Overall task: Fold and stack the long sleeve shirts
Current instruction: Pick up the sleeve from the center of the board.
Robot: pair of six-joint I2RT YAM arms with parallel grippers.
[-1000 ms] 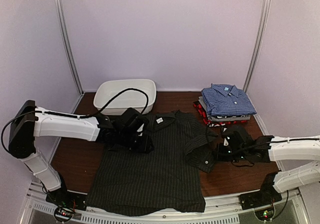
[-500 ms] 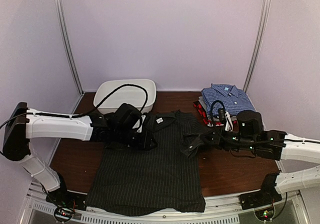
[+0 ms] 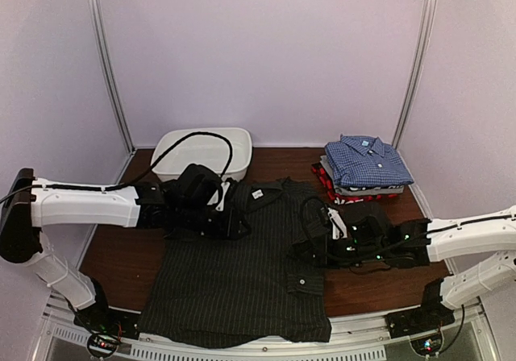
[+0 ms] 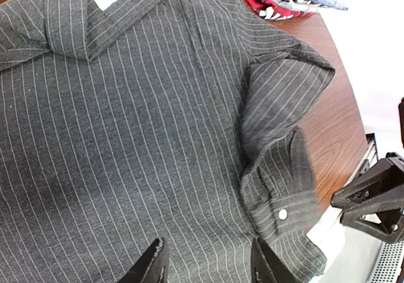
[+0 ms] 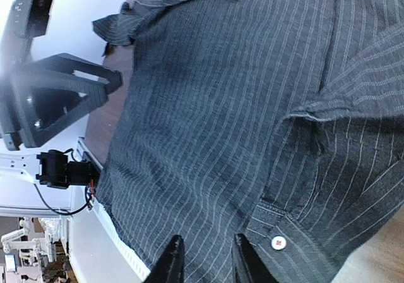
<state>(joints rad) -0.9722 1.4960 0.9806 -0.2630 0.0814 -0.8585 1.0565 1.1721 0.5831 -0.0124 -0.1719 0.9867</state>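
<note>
**Pinstriped shirt flat on the tabletop, both jaws spread above it**

Top view: the black pinstriped shirt [image 3: 234, 288] lies spread on the tabletop [image 3: 121, 252], collar away from you. Your left jaws sit over its upper body, on the near side of the collar. Your right jaws sit at the right edge of the cloth. The sleeve on that side is folded inward, and its cuff [image 3: 302, 283] rests on the shirt body just to the near side of the right jaws. Beyond the right jaws is the stack of folded shirts [image 3: 359, 185], with the blue checked shirt [image 3: 367, 161] on top. Beyond the left jaws stands the white tub [image 3: 201, 153].

Left wrist view: your jaws are spread, with nothing between them but the shirt [image 4: 126, 138] beneath. Just beside the right-hand finger [image 4: 262, 264] lies the folded sleeve [image 4: 278, 119] with its cuff button [image 4: 283, 214].

Right wrist view: these jaws stand apart too, pinching nothing, with striped cloth [image 5: 221, 106] showing in the gap. The cuff button [image 5: 276, 242] lies just beside one finger [image 5: 243, 258].
</note>
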